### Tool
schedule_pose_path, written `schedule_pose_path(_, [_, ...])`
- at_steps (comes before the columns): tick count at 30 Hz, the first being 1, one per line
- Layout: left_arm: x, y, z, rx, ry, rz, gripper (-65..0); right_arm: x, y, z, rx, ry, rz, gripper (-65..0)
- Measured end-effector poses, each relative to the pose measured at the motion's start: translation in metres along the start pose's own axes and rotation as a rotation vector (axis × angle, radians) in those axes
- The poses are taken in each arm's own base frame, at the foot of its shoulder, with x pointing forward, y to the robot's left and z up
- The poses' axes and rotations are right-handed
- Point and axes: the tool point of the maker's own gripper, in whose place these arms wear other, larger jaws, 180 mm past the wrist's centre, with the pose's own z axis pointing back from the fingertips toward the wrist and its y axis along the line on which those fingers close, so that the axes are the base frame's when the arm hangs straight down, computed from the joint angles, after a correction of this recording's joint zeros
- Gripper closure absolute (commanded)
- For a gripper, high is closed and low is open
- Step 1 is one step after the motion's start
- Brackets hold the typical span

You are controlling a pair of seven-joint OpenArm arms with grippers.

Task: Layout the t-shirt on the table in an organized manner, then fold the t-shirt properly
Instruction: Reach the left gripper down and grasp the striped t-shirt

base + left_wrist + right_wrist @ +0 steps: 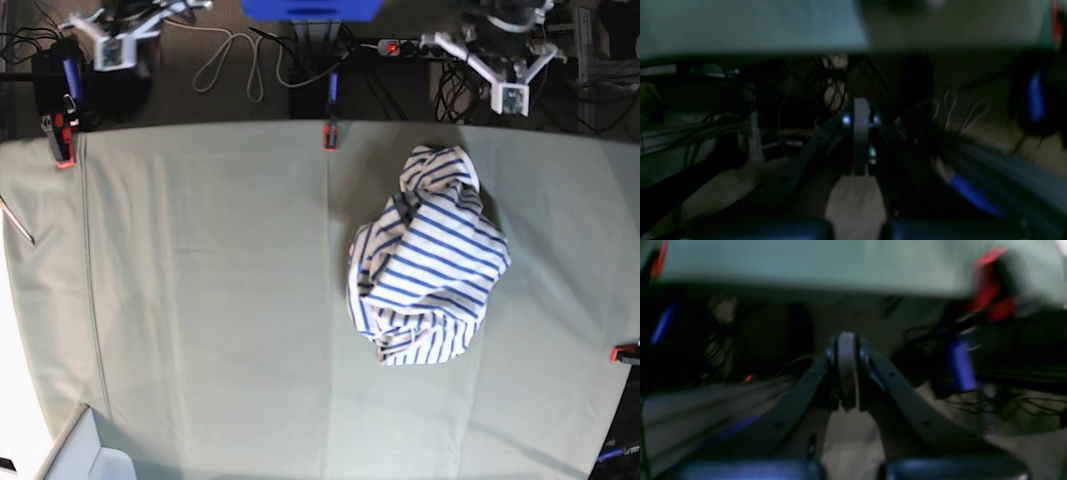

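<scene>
T-shirt (pixel 428 256): white, thin blue horizontal stripes. Crumpled in loose heap, not laid flat; folds overlap, stripes run at differing angles. Narrower bunched part toward far edge, wider mass toward near side. Sleeves, neck not clearly distinguishable. Lies on table (pixel 200 300), right of centre in base view, nearer far edge than near edge.

Table: wide, flat, covered in pale grey-green cloth with faint crease lines. Cloth edge appears as blurred pale band at top of both wrist views (pixel 750 26) (pixel 806 263).
</scene>
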Motion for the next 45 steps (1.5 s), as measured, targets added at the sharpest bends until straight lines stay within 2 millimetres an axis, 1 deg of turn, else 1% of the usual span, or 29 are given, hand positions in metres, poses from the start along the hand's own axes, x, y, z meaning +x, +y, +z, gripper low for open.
schedule_pose_path(2, [0.01,0.006,-0.003,0.017,-0.025,0.004,-1.7,0.004,-0.001,-0.001,-0.009,-0.011,-0.009,0.0])
schedule_pose_path(3, [0.015,0.008,-0.006,0.021,-0.035,0.012,-4.6,0.005,0.001,-0.004,-0.008,-0.011,-0.016,0.0])
schedule_pose_path(5, [0.027,0.0,-0.009,-0.037,-0.067,0.062,-14.5,0.013,0.001,-0.008,-0.008,-0.039,-0.016,0.0])
schedule_pose_path(6, [0.031,-0.007,-0.009,-0.088,-0.079,0.066,-19.7,0.014,0.001,-0.007,-0.008,-0.041,-0.017,0.0])
schedule_pose_path(7, [0.035,-0.009,-0.009,-0.119,-0.089,0.083,-25.0,0.013,0.001,-0.007,-0.008,-0.039,-0.018,0.0])
schedule_pose_path(8, [0.039,-0.009,-0.009,-0.137,-0.103,0.1,-30.3,0.011,0.003,-0.007,-0.004,-0.033,-0.019,0.0])
schedule_pose_path(10, [0.047,0.001,-0.012,-0.124,-0.126,0.121,-40.2,0.01,0.003,-0.006,-0.003,-0.026,-0.018,0.0])
schedule_pose_path(12, [0.061,0.005,-0.015,-0.127,-0.157,0.137,-48.2,0.009,0.003,-0.007,-0.004,-0.025,-0.017,0.0])
schedule_pose_path(14, [0.073,0.003,-0.019,-0.138,-0.195,0.146,-52.9,0.011,0.003,-0.007,-0.003,-0.03,-0.019,-1.3])
schedule_pose_path(16, [0.07,0.002,-0.025,-0.145,-0.178,0.146,-54.5,0.011,0.003,-0.008,-0.003,-0.03,-0.019,-6.1])
schedule_pose_path(19, [0.063,0.007,-0.043,-0.131,-0.146,0.168,-54.4,0.004,0.003,-0.009,-0.004,0.017,-0.019,-13.4])
schedule_pose_path(21, [0.061,0.006,-0.055,-0.137,-0.13,0.181,-54.4,0.004,0.003,-0.014,-0.005,0.035,-0.022,-16.5])
schedule_pose_path(23, [0.058,0.006,-0.063,-0.14,-0.12,0.189,-54.4,0.007,0.003,-0.016,-0.005,0.027,-0.023,-17.4])
schedule_pose_path(27, [0.045,0.005,-0.072,-0.143,-0.076,0.203,-54.3,0.0,0.003,-0.014,-0.005,0.055,-0.022,-17.3])
schedule_pose_path(29, [0.048,0.005,-0.077,-0.142,-0.077,0.203,-53.1,0.0,0.003,-0.014,-0.005,0.056,-0.022,-17.3])
schedule_pose_path(30, [0.052,0.005,-0.08,-0.143,-0.084,0.206,-50.2,0.001,0.003,-0.014,-0.005,0.055,-0.022,-17.3])
schedule_pose_path(31, [0.057,0.005,-0.082,-0.144,-0.093,0.207,-45.2,0.0,0.003,-0.014,-0.005,0.056,-0.022,-17.3])
schedule_pose_path(33, [0.063,0.005,-0.084,-0.148,-0.112,0.212,-28.7,0.0,0.003,-0.014,-0.006,0.057,-0.024,-17.3])
schedule_pose_path(35, [0.057,0.005,-0.087,-0.147,-0.093,0.213,-10.3,0.0,0.005,-0.014,-0.007,0.058,-0.033,-17.3])
schedule_pose_path(36, [0.055,0.005,-0.087,-0.147,-0.081,0.213,-2.9,0.0,0.006,-0.014,-0.007,0.058,-0.038,-17.3])
schedule_pose_path(37, [0.055,0.005,-0.087,-0.145,-0.082,0.211,0.0,0.0,0.006,-0.014,-0.007,0.058,-0.041,-17.3])
schedule_pose_path(39, [0.06,0.006,-0.085,-0.146,-0.098,0.208,-1.1,0.002,0.006,-0.015,-0.008,0.053,-0.041,-17.3])
schedule_pose_path(41, [0.065,0.011,-0.079,-0.134,-0.121,0.212,0.0,0.009,0.007,-0.02,-0.007,0.032,-0.044,-17.3])
schedule_pose_path(43, [0.068,0.029,-0.066,-0.093,-0.153,0.245,0.0,0.02,0.014,-0.026,0.012,0.0,-0.046,-17.3])
schedule_pose_path(45, [0.07,0.054,-0.055,-0.038,-0.18,0.308,0.0,0.032,0.028,-0.031,0.054,-0.033,-0.045,-17.3])
